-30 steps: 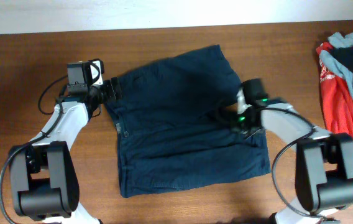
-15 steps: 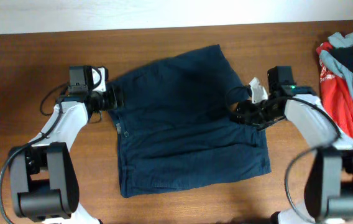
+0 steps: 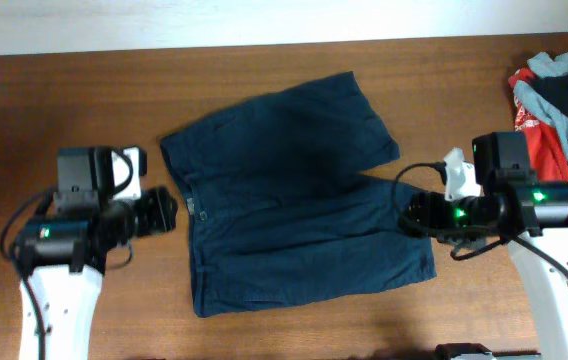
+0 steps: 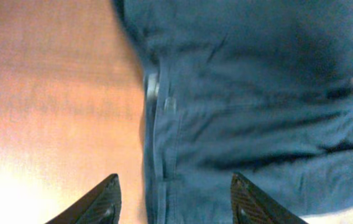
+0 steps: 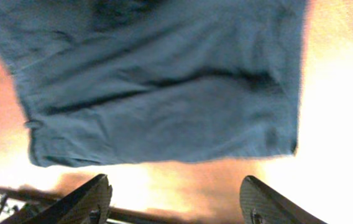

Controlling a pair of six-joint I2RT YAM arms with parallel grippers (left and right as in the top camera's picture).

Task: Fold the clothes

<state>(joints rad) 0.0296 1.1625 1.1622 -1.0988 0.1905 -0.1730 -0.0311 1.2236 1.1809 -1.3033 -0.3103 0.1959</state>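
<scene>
Left gripper [image 4: 175, 202]: fingers spread wide, holding nothing. The buttoned waistband of the dark navy-blue cloth shorts [image 3: 294, 200] runs between them.

Right gripper [image 5: 175, 194]: fingers spread wide, holding nothing. A leg edge lies just ahead, past a strip of bare wood.

The shorts lie flat, legs splayed and lightly creased. Bare brown wooden table [image 3: 64, 100] shows outside both grippers. A red-and-grey clothes pile [image 3: 549, 150] lies beyond the right one.
</scene>
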